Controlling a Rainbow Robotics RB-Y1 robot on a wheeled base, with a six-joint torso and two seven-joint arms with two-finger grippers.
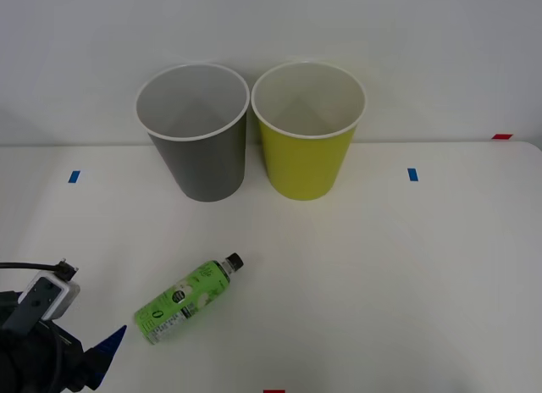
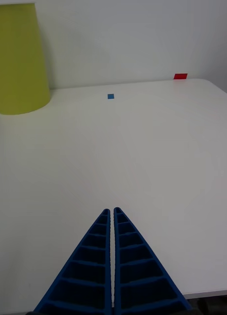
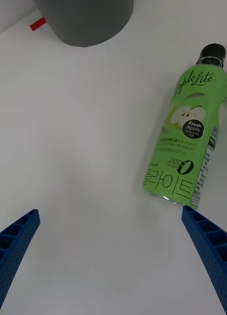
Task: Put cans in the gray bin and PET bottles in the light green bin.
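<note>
The white table (image 1: 406, 274) spread across the front view, with blue tape squares at about 9 and 3 o'clock and a red tape mark (image 1: 502, 136) at its far right edge. At 12 o'clock stood the gray bin (image 1: 196, 147) and the light green bin (image 1: 308, 147), upright, rims just beside each other, gray on the left, both white inside.

The left arm sat low at 7 o'clock in the front view, its wrist housing at the near left corner and one blue fingertip showing just beside the bottle's base. The left gripper (image 3: 113, 256) was spread wide, its ribbed blue fingers (image 3: 15, 241) far apart over bare table, gripping nothing. The right gripper (image 2: 113, 261) hovered over the table with its fingers pressed together, pointing toward the far edge, the green bin at 10 o'clock from it.

The PET bottle (image 1: 188, 299) lay on its side at 7 o'clock from the bins, black cap pointing toward 1 o'clock, well apart from both. Its green label read "Lite", "Fresh Apple" and "zero sugar 0", plus large Korean lettering
</note>
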